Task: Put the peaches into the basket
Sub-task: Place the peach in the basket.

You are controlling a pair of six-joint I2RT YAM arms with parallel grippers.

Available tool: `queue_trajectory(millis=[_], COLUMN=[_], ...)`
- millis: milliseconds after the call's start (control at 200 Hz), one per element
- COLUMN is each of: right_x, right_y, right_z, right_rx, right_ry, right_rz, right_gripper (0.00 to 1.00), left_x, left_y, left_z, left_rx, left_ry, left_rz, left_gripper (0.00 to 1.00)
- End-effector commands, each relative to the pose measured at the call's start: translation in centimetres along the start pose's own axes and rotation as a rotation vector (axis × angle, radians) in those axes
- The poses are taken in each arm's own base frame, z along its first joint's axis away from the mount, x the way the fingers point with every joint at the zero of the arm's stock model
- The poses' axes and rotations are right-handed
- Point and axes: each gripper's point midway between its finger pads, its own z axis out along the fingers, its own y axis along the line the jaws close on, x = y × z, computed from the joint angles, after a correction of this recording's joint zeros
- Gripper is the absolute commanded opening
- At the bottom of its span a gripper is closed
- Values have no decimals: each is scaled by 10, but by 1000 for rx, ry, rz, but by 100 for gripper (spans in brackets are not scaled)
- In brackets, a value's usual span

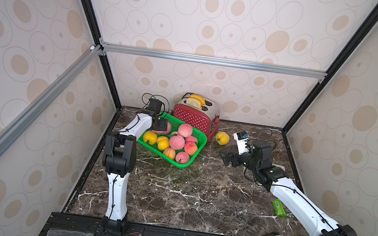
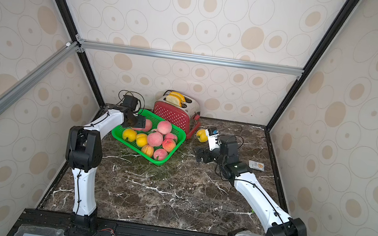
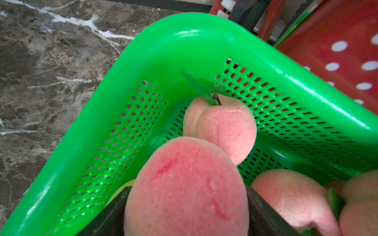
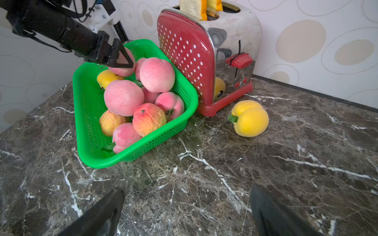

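Observation:
The green basket (image 1: 200, 142) (image 2: 173, 150) (image 4: 102, 163) stands at the back left, against the toaster, and holds several pink, orange and yellow peaches (image 1: 176, 142) (image 4: 122, 98). My left gripper (image 1: 163, 126) (image 2: 140, 123) (image 3: 187, 190) (image 4: 120, 59) hangs over the basket's far left corner. Its jaws lie against both sides of a pink peach (image 3: 184, 183) (image 2: 148, 125). One yellow peach (image 1: 222, 138) (image 2: 201, 135) (image 4: 250, 118) lies on the marble table right of the toaster. My right gripper (image 1: 226, 157) (image 2: 199, 155) (image 4: 186, 194) hovers open and empty, in front of that peach.
A red white-dotted toaster (image 1: 193, 118) (image 4: 184, 57) with bread slices (image 1: 196, 101) stands at the back wall, touching the basket. A green packet (image 1: 279, 207) lies by the right arm, and a small white packet (image 2: 256, 165) near the right wall.

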Motion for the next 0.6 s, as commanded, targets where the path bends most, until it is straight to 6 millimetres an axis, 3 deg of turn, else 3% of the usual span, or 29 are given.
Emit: queue_trajectory(millis=[0,260,396,596], right_x=[-4,-10,-5,14], right_y=[-18,-48,-69,-98], right_z=[4,13,27,52], right_rx=[35,82,105,127], right_ry=[9,32,76,159], right_rz=[41,66,92,134], right_gripper=[100,100,100,100], left_x=[3,-11,-18,-4], left_y=[4,2,-2,-7], left_z=[0,-33,-70,-127], left_rx=[-2,19,59,127], left_ry=[13,-54,-121,-174], left_rz=[18,12,-8,-48], left_gripper=[88,93,99,99])
